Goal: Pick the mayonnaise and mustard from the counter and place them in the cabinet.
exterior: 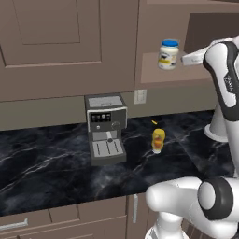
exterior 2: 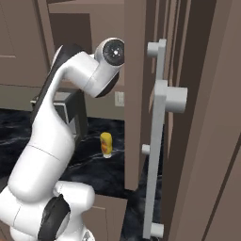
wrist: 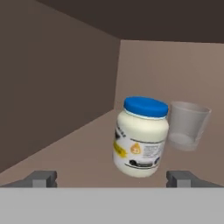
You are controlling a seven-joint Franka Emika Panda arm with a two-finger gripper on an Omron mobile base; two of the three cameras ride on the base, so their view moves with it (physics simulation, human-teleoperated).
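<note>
Gripper: your gripper (wrist: 112, 178) has its jaws spread wide and holds nothing; in the hand view one tip (wrist: 41, 178) sits at the lower left and the other at the lower right, with the jar between them but further in.
Mayonnaise: the mayonnaise (wrist: 141, 136) stands on the cabinet (exterior: 161, 74) shelf, blue lid up, label toward you. In the hand view it looks tilted, yet the left base view shows it upright (exterior: 168, 54) near the shelf's front edge. Neither tip touches it.
Glass: a clear glass (wrist: 188, 125) stands just beside the jar on the shelf, further back; you cannot tell whether the two touch.
Cabinet: you are looking into the open compartment; a brown side wall runs along the left of the hand view, and a paler back wall lies behind the jar.
Mustard: the mustard (exterior: 158, 140) stands upright on the counter (exterior: 56, 163), right of the coffee machine (exterior: 106, 128) and well apart from it. From the right base view you see it (exterior 2: 106, 144) past the arm, near the edge of a tall brown panel.
Arm: your arm (exterior: 226, 84) reaches up at the right of the left base view, its hand level with the shelf.
Door: in the right base view a panel with a long pale handle (exterior 2: 156, 141) stands close at the right.
</note>
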